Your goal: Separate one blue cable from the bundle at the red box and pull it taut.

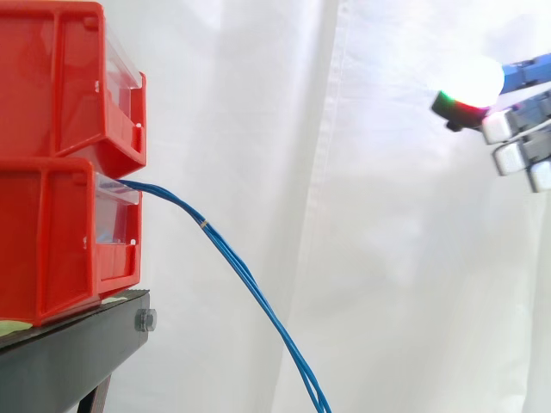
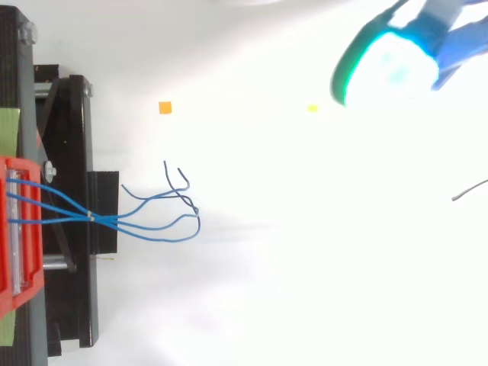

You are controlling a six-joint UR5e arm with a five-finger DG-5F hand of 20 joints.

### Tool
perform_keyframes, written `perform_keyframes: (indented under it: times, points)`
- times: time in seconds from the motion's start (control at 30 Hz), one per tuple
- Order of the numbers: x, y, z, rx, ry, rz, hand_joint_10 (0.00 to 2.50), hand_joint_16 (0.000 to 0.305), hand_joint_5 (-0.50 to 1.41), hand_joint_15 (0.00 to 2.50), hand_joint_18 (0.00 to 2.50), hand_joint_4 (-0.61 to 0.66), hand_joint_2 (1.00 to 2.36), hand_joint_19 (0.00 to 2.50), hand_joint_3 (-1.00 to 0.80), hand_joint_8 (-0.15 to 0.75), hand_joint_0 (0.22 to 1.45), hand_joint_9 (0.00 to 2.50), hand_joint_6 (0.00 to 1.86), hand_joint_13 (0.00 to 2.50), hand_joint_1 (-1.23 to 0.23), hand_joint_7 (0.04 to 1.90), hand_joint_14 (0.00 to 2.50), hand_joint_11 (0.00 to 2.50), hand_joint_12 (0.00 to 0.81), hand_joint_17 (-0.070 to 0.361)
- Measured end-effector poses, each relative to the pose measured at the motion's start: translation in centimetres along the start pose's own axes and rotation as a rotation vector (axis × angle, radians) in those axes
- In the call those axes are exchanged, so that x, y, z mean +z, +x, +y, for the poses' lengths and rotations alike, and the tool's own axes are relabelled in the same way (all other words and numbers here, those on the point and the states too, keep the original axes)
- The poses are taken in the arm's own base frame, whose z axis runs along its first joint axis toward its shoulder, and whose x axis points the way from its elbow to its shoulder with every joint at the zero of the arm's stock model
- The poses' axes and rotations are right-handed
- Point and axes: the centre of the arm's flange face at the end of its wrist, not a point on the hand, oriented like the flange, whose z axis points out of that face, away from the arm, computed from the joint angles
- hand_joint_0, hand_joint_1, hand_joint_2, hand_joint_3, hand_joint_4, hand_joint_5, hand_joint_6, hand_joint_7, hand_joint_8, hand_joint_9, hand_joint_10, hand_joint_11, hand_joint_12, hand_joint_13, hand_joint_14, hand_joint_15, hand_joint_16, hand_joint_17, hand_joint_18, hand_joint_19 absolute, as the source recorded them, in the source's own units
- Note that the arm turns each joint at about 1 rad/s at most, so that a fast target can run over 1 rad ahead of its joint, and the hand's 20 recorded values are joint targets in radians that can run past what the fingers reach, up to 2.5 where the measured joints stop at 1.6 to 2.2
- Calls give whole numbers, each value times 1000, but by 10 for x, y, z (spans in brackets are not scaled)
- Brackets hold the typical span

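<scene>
Nearest us hangs the hand (image 2: pixel 396 65), fingers loose and holding nothing, well apart from the blue cables (image 1: pixel 245 271) drooping from the lower red box (image 1: pixel 52 241). We fear it may catch several strands at once, since they run pressed together and cross.

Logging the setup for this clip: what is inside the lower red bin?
Blue cables run out at the front of the lower red bin, bound by a small tie just outside it, and hang down. The red walls hide where they start inside.
</scene>
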Motion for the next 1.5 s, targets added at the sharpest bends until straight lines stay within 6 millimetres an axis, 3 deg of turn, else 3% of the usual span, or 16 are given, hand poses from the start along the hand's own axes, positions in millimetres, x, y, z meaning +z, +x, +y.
perform_keyframes:
  times: [0.17,0.4,0.73,0.97,1.5]
  points:
    - [24,23,-4,-32,29,31,12,54,-193,365,495,159,1000,448,-497,287,546,572,503,530,-609,828,14,375,394,122]
    - [40,48,-17,-40,23,49,11,58,-204,249,310,155,1000,266,-500,293,496,530,503,373,-589,826,9,343,398,130]
    - [59,73,-38,-45,-22,30,10,57,-204,223,282,159,1000,245,-500,294,494,523,503,357,-590,823,8,329,398,128]
    - [79,89,-75,-58,-3,19,11,56,-203,229,303,163,1000,249,-500,296,502,531,503,375,-590,821,9,338,395,125]
    - [92,76,-85,-101,-18,-108,11,55,-197,234,324,175,1000,263,-500,297,509,544,503,394,-590,824,9,335,394,125]
